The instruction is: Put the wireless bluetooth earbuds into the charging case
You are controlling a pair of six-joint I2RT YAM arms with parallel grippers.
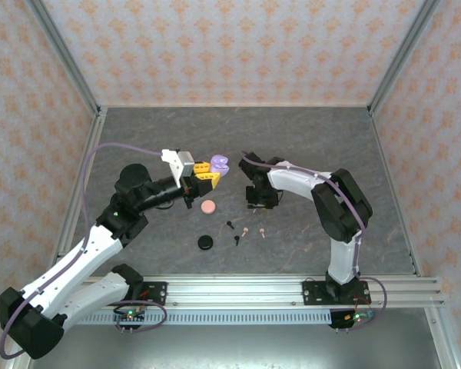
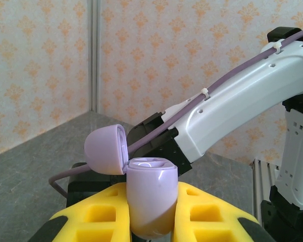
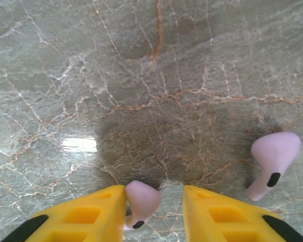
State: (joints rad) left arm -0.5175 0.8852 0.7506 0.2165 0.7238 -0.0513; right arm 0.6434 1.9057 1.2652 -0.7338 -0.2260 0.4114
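Note:
My left gripper (image 2: 150, 194) is shut on the lilac charging case (image 2: 150, 174), held upright above the table with its lid (image 2: 105, 150) flipped open to the left. In the top view the case (image 1: 220, 164) is at the left gripper (image 1: 209, 174). My right gripper (image 3: 154, 194) points down at the table, jaws open. A lilac earbud (image 3: 140, 199) lies between them, touching the left finger (image 3: 91, 212) and apart from the right one. A second lilac earbud (image 3: 272, 162) lies on the table to the right. The right gripper (image 1: 259, 198) is low over the table's middle.
On the table in front of the arms lie a closed pink case (image 1: 208, 207), a closed black case (image 1: 206, 242), two black earbuds (image 1: 229, 225) (image 1: 236, 240) and two pink earbuds (image 1: 245, 231) (image 1: 261, 231). The right arm (image 2: 242, 96) crosses just behind the held case.

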